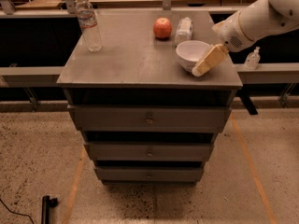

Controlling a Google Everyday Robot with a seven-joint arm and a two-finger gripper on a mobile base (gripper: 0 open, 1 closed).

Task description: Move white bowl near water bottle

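The white bowl (190,54) stands upright on the grey cabinet top (131,62), near its front right corner. My gripper (207,61), tan at the end of the white arm (254,20), reaches in from the right and lies against the bowl's right rim, partly covering it. The water bottle (88,24), tall and clear with a white cap, stands upright at the far left of the top, well apart from the bowl.
A red apple (162,28) and a stubby whitish bottle (184,30) standing upright sit just behind the bowl. A small pump-top dispenser (252,59) stands on a ledge to the right of the cabinet. Three drawers (149,120) are below the top.
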